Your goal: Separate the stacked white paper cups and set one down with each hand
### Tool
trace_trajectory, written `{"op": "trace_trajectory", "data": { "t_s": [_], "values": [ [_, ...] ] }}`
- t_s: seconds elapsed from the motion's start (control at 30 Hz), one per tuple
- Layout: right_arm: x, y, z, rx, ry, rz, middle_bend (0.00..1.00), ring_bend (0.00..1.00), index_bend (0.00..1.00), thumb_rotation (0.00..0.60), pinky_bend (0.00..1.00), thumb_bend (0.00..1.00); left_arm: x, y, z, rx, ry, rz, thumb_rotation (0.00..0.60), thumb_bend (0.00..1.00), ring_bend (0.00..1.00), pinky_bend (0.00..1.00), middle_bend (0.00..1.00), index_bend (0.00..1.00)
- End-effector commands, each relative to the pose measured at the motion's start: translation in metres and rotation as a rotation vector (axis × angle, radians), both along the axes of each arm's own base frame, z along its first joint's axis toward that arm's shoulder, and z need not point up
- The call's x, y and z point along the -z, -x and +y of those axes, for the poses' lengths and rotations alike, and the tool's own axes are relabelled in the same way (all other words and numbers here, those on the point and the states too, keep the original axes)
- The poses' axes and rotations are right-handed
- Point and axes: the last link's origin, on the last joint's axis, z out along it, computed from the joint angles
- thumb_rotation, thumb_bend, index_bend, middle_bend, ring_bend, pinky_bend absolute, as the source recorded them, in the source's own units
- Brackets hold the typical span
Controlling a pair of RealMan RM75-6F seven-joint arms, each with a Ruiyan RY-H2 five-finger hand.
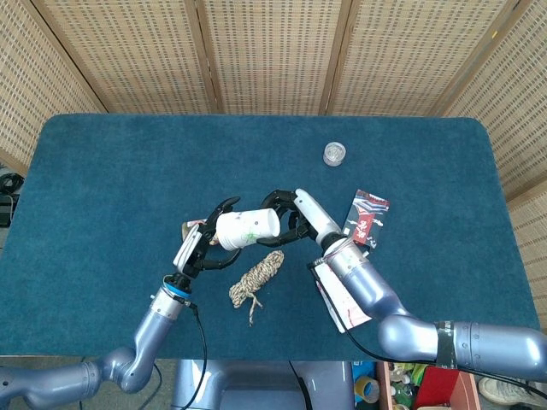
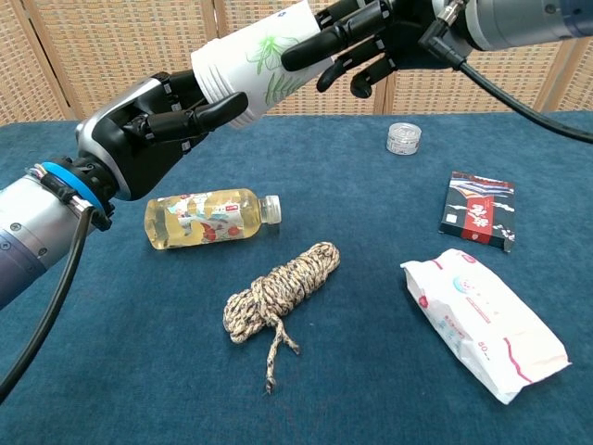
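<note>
Here, held aloft between both hands, well above the table point(image 2: 111, 371): the stacked white paper cups point(image 2: 255, 69), lying on their side, long axis running straight from the left hand point(image 2: 153, 125) to the right hand point(image 2: 357, 46). Wide rim end toward the left hand, fingers wrapped round it and grasping; narrow base end toward the right hand, fingers curled over the printed wall and grasping too, by the look of the chest view, though how firm the contact is cannot be told. Seen from the head view: same cups point(image 1: 248, 229) bridging left hand point(image 1: 205, 243) and right hand point(image 1: 291, 218), neither hand nearer than the other, each at one end. Probably the moment for pulling apart along that shared axis, each hand drawing away from the other and taking a cup along. Whether the inner cup sits in the right hand's grip or the left's: cannot tell, though the stacked rims show as separate ridges at the left hand's end. Directly below the left hand, a drink bottle point(image 2: 208, 216) lying flat; below and between both hands, a coil of rope point(image 2: 283, 287). Off beyond the right hand's side, a wipes packet point(image 2: 486, 320), a dark box point(image 2: 480, 211) and a small jar point(image 2: 403, 139). Setting down likely wants bare cloth outward of each hand, away from bottle and rope.
</note>
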Motion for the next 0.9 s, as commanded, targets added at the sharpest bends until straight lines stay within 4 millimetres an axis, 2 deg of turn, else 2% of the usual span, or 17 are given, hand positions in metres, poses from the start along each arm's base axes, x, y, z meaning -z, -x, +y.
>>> {"op": "trace_trajectory", "data": {
  "t_s": [0.03, 0.17, 0.47, 0.9],
  "values": [
    [0.0003, 0.0007, -0.0003, 0.001, 0.000, 0.001, 0.64, 0.52, 0.73, 0.600, 0.77, 0.27, -0.0001, -0.0007, 0.0013, -0.001, -0.001, -0.001, 0.600, 0.36, 0.00, 0.00, 0.11, 0.64],
    [0.0007, 0.0011, -0.0003, 0.000, -0.003, 0.001, 0.64, 0.52, 0.73, 0.600, 0.77, 0.27, 0.0010, -0.0007, 0.0011, 0.000, -0.001, 0.004, 0.600, 0.37, 0.00, 0.00, 0.12, 0.65],
    [0.0001, 0.0018, -0.0001, 0.000, -0.001, 0.002, 0.64, 0.52, 0.73, 0.600, 0.77, 0.27, 0.0019, -0.0010, 0.0025, -0.002, -0.007, 0.016, 0.600, 0.50, 0.00, 0.00, 0.12, 0.65],
    [-0.0019, 0.0071, -0.0010, 0.011, 0.002, 0.002, 0.64, 0.52, 0.73, 0.600, 0.77, 0.27, -0.0010, 0.0076, 0.0003, -0.020, -0.024, 0.030, 0.600, 0.52, 0.00, 0.00, 0.14, 0.66]
  ]
}}
